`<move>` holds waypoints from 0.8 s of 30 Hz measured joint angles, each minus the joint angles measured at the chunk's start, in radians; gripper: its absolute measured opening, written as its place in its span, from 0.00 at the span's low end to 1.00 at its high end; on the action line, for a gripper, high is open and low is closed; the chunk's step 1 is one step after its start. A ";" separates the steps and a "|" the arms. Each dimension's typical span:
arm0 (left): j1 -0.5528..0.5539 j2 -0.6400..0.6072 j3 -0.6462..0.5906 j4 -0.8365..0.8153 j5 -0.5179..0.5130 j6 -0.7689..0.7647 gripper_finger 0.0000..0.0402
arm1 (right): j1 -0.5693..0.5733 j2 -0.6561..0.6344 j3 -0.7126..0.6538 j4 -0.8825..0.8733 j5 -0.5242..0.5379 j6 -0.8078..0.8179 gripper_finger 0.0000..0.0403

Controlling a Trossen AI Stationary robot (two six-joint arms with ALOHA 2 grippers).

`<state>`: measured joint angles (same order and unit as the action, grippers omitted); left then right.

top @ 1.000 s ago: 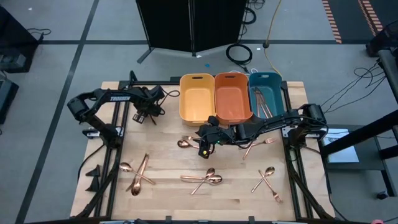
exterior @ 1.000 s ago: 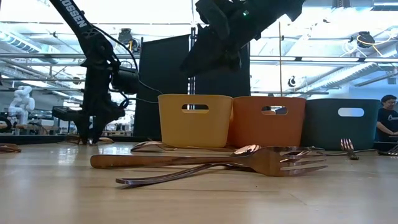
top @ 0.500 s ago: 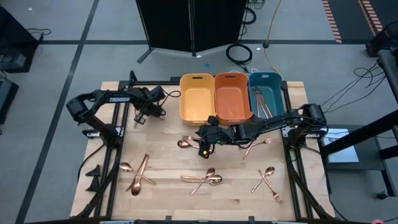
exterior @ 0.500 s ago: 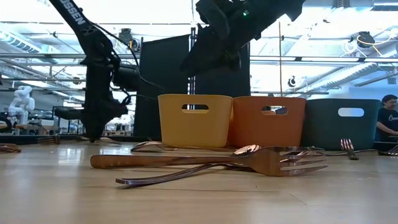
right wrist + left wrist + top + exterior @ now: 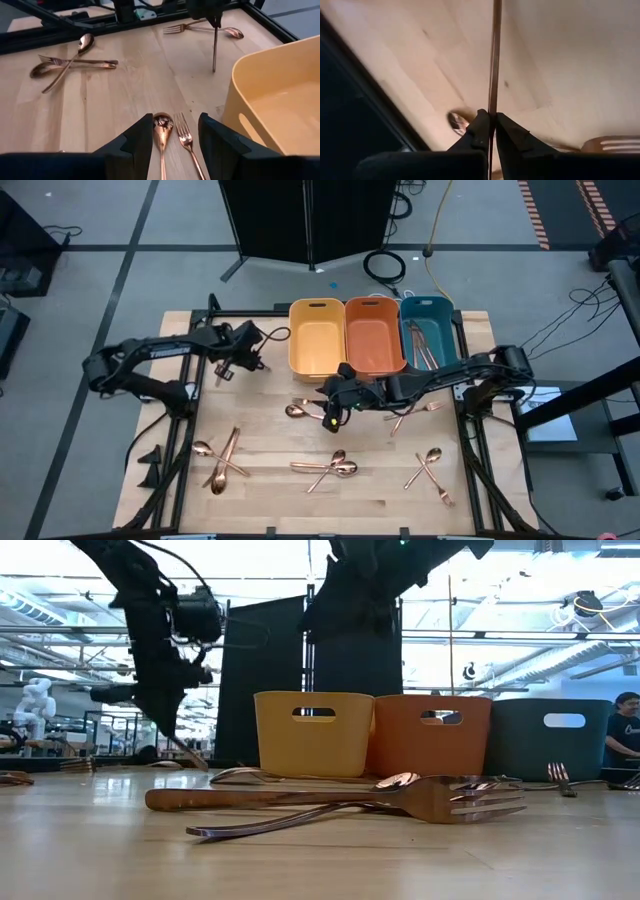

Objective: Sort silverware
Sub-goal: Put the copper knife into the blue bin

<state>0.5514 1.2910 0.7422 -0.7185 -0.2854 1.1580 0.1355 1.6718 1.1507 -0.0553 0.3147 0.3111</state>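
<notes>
Copper silverware lies on the wooden table in crossed groups (image 5: 222, 460), (image 5: 328, 468), (image 5: 428, 468). My left gripper (image 5: 228, 367) is near the far left corner, left of the yellow bin (image 5: 317, 335), shut on one slender copper piece (image 5: 215, 47); which kind I cannot tell. My right gripper (image 5: 333, 412) hovers open at mid-table. A spoon (image 5: 162, 125) and a fork (image 5: 183, 127) lie flat on the table between and just past its fingers, untouched. My left gripper pinches the slender piece's upper end (image 5: 493, 107) between its two fingers (image 5: 479, 125). The fingers come from above, slanting steeply down. The piece hangs below them, a little tilted in the low view (image 5: 185, 748), its lower end (image 5: 214, 69) close above the table.
Orange (image 5: 373, 335) and teal (image 5: 428, 330) bins stand beside the yellow one at the far edge; the teal one holds silverware. A fork and spoon (image 5: 205, 29) lie on the table under the left gripper. Another fork (image 5: 415, 412) lies right of my right gripper.
My left gripper has risen from the table near the far left corner with the slender piece, which now hangs below its fingers. The left arm's elbow has swung farther out past the table's left edge.
</notes>
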 joint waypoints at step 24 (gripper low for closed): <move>-0.070 -0.085 -0.015 0.015 -0.034 -0.004 0.00 | 0.015 -0.004 0.001 0.001 0.012 0.031 0.36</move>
<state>0.4811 1.2064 0.7273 -0.7036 -0.3196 1.1540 0.1505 1.6680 1.1519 -0.0542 0.3263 0.3425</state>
